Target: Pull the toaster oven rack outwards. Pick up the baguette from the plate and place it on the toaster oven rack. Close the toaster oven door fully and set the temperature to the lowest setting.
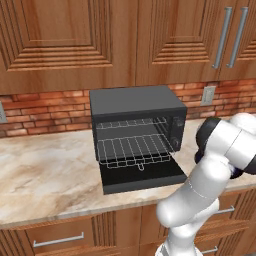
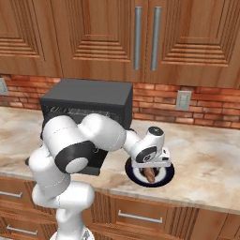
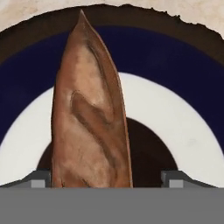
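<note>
The dark toaster oven [image 1: 137, 102] stands on the counter with its door [image 1: 142, 175] folded down flat in front. Its lower wire rack [image 1: 134, 149] juts out over the door, wire loop at the front. To the oven's right the navy-rimmed plate [image 2: 164, 177] lies near the counter's front edge, and the brown baguette [image 2: 150, 175] rests on it. My gripper [image 2: 151, 166] hangs low, directly over the bread. In the hand view the baguette [image 3: 89, 118] runs lengthwise between my fingertips [image 3: 40, 178], above the plate [image 3: 175, 65]. The gripper [image 3: 107, 179] is open and straddles the loaf.
The oven's control strip [image 1: 177, 131] is on the right of its front. A wall outlet [image 2: 183, 100] sits in the brick backsplash behind the plate. Wooden cabinets hang above the marble counter [image 1: 45, 165], with drawers under its front edge.
</note>
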You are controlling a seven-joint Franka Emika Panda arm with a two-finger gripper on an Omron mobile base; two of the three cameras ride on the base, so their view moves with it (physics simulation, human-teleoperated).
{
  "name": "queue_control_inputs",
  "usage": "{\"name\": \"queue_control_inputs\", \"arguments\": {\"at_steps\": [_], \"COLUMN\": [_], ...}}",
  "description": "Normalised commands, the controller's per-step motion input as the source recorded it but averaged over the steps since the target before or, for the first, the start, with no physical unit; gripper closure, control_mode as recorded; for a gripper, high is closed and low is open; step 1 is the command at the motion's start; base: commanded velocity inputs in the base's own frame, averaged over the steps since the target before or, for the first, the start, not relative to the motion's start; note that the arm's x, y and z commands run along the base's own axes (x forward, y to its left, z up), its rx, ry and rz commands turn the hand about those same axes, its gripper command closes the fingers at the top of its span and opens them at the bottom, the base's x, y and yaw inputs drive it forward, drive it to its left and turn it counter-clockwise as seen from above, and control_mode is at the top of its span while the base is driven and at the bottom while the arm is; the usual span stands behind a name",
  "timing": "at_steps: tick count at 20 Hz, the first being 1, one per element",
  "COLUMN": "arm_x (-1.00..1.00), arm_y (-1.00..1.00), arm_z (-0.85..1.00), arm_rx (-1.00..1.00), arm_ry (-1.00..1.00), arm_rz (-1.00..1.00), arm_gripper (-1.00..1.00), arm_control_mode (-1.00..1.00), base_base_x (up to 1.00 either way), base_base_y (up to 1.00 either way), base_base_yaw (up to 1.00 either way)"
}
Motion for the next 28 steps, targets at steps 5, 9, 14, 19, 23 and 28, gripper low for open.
{"name": "queue_control_inputs", "arguments": {"at_steps": [5,9,14,19,23,28], "arm_x": [0.19,0.03,-0.07,-0.11,-0.15,-0.12], "arm_y": [0.00,0.00,0.00,0.21,0.30,0.39], "arm_z": [-0.32,-0.16,0.02,0.52,0.95,1.00], "arm_rx": [-0.02,-0.03,-0.04,-0.08,-0.12,-0.20], "arm_ry": [0.01,0.00,-0.07,-0.13,-0.17,-0.09], "arm_rz": [0.04,0.01,0.00,0.04,0.14,0.20], "arm_gripper": [1.00,1.00,1.00,1.00,1.00,1.00], "arm_control_mode": [-1.00,-1.00,-1.00,-1.00,-1.00,-1.00], "base_base_x": [0.00,0.00,0.00,0.00,0.00,0.00], "base_base_y": [0.00,0.00,0.00,0.00,0.00,0.00], "base_base_yaw": [0.00,0.00,0.00,0.00,0.00,0.00]}}
